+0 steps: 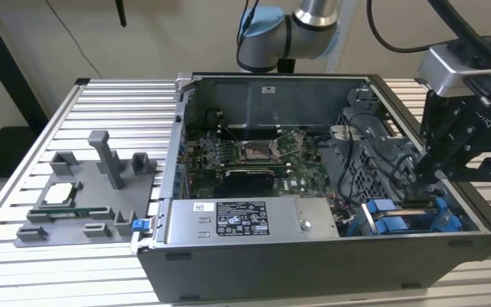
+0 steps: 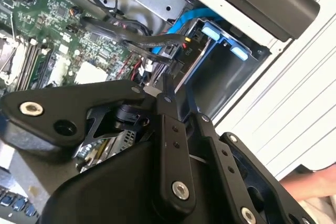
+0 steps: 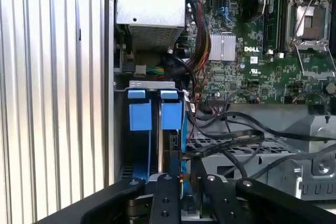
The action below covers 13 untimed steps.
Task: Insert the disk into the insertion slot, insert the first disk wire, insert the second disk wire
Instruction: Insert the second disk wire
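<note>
The gripper [image 1: 422, 181] is reaching down into the open computer case [image 1: 314, 262], its fingers closing on a black wire plug [image 2: 170, 52] at the blue-railed slot [image 3: 155, 109]. Black cables [image 3: 231, 137] are crowding beside it, the motherboard [image 1: 245, 157] lying beyond.

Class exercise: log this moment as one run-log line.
gripper: over insertion slot | disk: seated in slot | cable: at fingertips

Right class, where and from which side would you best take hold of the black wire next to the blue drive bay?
Probably at its black plug, not along the limp loop of wire: the plug looks rigid and flat-sided, so it should not twist. Come in through the open side of the case, since metal walls close off the bay elsewhere.
</note>
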Tool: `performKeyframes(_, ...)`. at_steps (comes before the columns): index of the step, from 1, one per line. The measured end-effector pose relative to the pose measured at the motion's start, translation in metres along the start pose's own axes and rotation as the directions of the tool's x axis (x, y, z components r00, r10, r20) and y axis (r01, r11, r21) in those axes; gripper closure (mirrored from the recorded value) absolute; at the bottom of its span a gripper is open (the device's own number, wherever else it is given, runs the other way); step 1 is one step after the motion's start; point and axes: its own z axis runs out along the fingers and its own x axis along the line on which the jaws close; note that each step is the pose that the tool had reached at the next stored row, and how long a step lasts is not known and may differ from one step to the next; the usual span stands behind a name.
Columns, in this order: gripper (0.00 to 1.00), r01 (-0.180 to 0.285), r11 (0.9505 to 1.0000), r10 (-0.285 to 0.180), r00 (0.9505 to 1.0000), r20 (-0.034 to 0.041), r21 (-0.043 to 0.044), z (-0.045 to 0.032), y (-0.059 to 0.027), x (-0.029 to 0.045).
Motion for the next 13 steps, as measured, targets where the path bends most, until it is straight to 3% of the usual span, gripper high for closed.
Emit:
performKeyframes(6,0.00,0.000,1.0000,0.000,1.0000,0.0000,0.0000,-0.0151,-0.0001,-0.0017)
performKeyframes(13,0.00,0.000,1.0000,0.000,1.0000,0.0001,0.0000,-0.0169,-0.0001,-0.0020)
